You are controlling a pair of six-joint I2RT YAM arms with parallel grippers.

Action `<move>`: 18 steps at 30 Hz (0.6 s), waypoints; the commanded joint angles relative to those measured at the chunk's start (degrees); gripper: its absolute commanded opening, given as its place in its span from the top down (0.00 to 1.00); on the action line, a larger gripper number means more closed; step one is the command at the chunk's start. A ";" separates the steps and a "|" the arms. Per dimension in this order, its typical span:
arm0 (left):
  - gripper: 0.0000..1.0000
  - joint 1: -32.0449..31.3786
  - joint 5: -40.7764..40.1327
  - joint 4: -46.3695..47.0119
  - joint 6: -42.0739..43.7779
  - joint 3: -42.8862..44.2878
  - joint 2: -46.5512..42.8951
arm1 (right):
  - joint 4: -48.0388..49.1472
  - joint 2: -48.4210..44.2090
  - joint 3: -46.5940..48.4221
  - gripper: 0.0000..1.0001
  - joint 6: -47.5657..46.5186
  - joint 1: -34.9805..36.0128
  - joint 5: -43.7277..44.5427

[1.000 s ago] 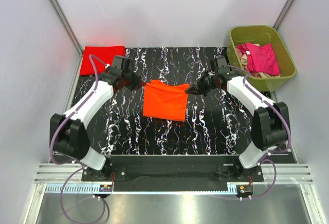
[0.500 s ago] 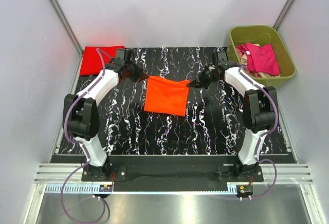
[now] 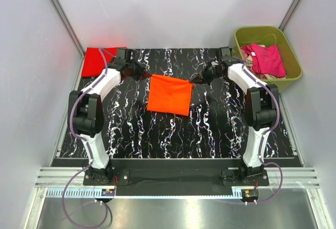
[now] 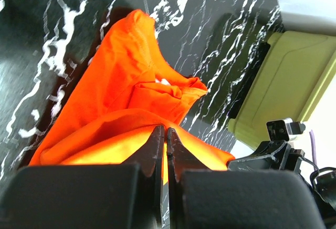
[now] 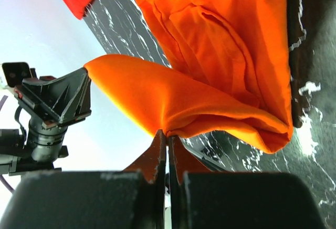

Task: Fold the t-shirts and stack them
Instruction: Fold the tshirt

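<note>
Top view: the orange t-shirt [image 3: 169, 95] sits on the tabletop [image 3: 220, 124] toward its far edge, spanned between the left gripper [image 3: 143, 74] and right gripper [image 3: 195, 77]. Left wrist view: jaws clenched on orange cloth. Right wrist view: jaws clenched on orange cloth.

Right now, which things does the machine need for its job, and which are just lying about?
In the job: orange t-shirt, held by left claw and right claw; red t-shirt; pink t-shirt; olive-green tub; marbled table.
Lying about: nothing.
</note>
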 commanded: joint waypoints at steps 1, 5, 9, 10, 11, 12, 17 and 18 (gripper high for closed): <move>1.00 0.96 2.05 4.90 1.94 4.53 2.33 | 0.08 2.00 3.92 1.00 -0.84 -0.96 -1.29; 0.96 1.40 3.11 6.22 4.49 8.32 8.11 | 0.00 7.78 8.21 0.98 -4.16 -2.18 -0.59; 0.66 2.45 7.40 8.34 11.23 20.74 19.10 | 0.35 15.77 16.38 0.82 -9.88 -5.25 2.31; 0.63 2.80 8.64 5.90 12.92 25.33 21.99 | 0.09 17.37 20.84 0.80 -10.93 -5.79 2.40; 0.56 3.24 8.04 1.87 14.59 30.24 26.55 | 0.08 19.30 22.88 0.76 -11.64 -6.49 2.49; 0.52 3.51 7.08 -1.04 18.87 34.47 26.85 | 0.08 20.10 24.82 0.68 -11.91 -7.19 2.32; 0.50 3.77 2.31 -0.72 24.88 27.06 16.34 | -10.53 25.46 41.08 0.41 -21.13 -7.99 -0.75; 0.46 3.51 2.84 0.15 26.11 23.47 15.01 | -11.86 25.64 41.88 0.39 -22.18 -7.99 -1.81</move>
